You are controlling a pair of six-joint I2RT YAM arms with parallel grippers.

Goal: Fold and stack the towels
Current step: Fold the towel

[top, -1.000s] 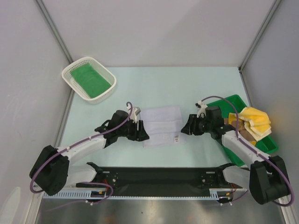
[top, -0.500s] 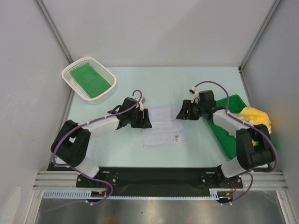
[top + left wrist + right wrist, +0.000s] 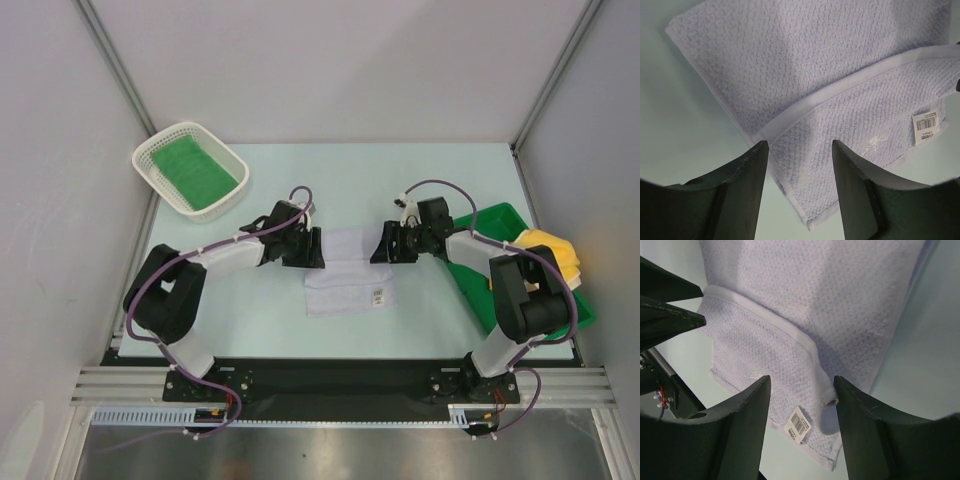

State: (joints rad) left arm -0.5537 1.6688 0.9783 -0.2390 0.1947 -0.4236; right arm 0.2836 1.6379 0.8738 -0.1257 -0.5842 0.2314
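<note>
- Hovering with both jaws released, my left gripper (image 3: 308, 250) and right gripper (image 3: 383, 245) flank the pale towel (image 3: 350, 272) at table centre.
- It looks folded once, and I judge more folds are needed.
- Green towel (image 3: 190, 170) lies in the basket (image 3: 190, 127), far left corner.
- Yellow towel (image 3: 555, 255) lies unfolded in the tray (image 3: 500, 215), right edge.

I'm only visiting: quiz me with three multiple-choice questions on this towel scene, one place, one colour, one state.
1. Where is the green towel? A) white basket B) a drawer C) a shelf
2. What colour is the centre towel? A) yellow B) pale lavender C) red
3. How are the left gripper and right gripper? A) open B) shut on the towel C) shut, empty
Answers: 1 A, it lies inside the basket. 2 B, both wrist views show it. 3 A, towel shows between each pair of fingers.
</note>
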